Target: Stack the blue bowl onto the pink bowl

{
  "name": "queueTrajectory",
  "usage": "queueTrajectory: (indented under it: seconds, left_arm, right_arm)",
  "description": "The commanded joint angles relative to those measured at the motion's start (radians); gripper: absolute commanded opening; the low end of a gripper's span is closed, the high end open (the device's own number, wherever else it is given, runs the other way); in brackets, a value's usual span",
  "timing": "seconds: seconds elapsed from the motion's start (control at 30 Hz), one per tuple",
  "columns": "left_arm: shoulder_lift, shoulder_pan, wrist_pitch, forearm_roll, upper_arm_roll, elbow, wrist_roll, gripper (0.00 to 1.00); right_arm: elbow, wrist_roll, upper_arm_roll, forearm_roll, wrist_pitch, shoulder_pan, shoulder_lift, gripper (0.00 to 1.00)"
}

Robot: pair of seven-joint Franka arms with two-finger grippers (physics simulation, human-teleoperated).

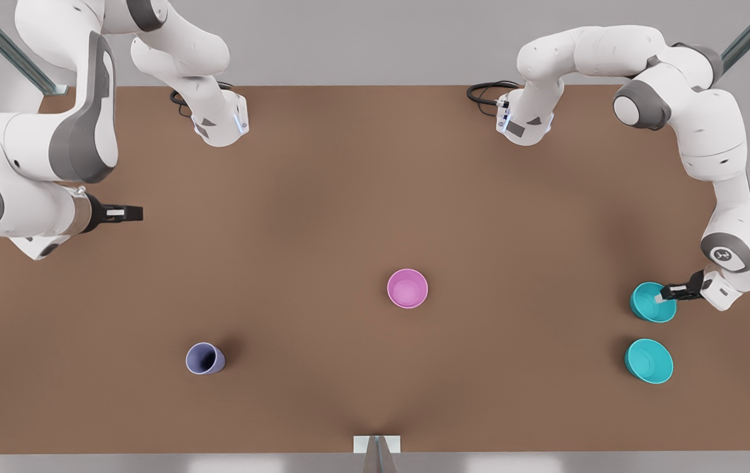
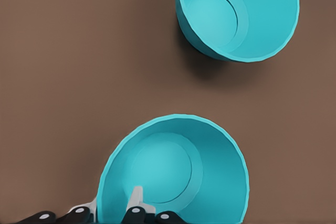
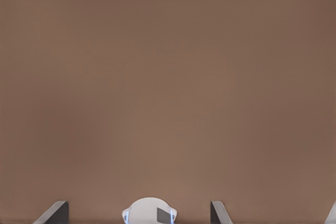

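— Starting from the front view's left, what do you see?

— Over that side of the brown tabletop (image 1: 361, 197) the right gripper (image 1: 126, 213) hangs above bare wood, holding nothing. Its wrist view shows its two dark fingertips (image 3: 55, 213) standing far apart, so it's spread wide. That arm is waiting.

— And down on the table?

— Nearer the front edge stands a small lavender-blue plastic cup (image 1: 204, 359), upright, by itself. Further along, about mid-table, sits the pink round plastic bowl (image 1: 407, 288), mouth up, nothing in it, well apart from everything else.

— Where's the blue one?

— Far over on the front view's right there are two smooth teal-cyan round plastic bowls, one near the other but not touching. The blue bowl (image 1: 652, 302) is the one farther from the front edge; the spare teal bowl (image 1: 649, 360) sits closer to it.

— And the other arm?

— The left gripper (image 1: 667, 293) is at the blue bowl's rim, one finger (image 2: 136, 199) inside, the other outside, the wall between them not yet pinched.
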Motion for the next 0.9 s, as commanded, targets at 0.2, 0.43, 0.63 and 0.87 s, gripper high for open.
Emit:
queueTrajectory:
  seconds: [0.2, 0.43, 0.63, 0.87]
  left_arm:
    - [-0.096, -0.040, -0.103, 0.027, -0.004, -0.007, -0.225, 0.21]
    - [-0.239, -0.537, -0.267, 0.142, -0.011, -0.007, -1.020, 0.21]
    - [-0.125, -0.647, -0.266, 0.130, -0.266, 0.161, -1.574, 0.21]
    - [-0.047, -0.749, -0.125, 0.103, -0.289, 0.164, -1.667, 0.21]
  right_arm:
    - [0.002, -0.031, -0.002, 0.000, 0.002, 0.000, 0.006, 1.00]
    - [-0.001, -0.029, -0.022, -0.002, 0.011, -0.003, 0.000, 1.00]
    - [-0.096, -0.029, -0.022, -0.002, 0.068, -0.003, -0.058, 1.00]
    - [-0.095, -0.031, -0.025, -0.002, 0.066, -0.003, -0.049, 1.00]
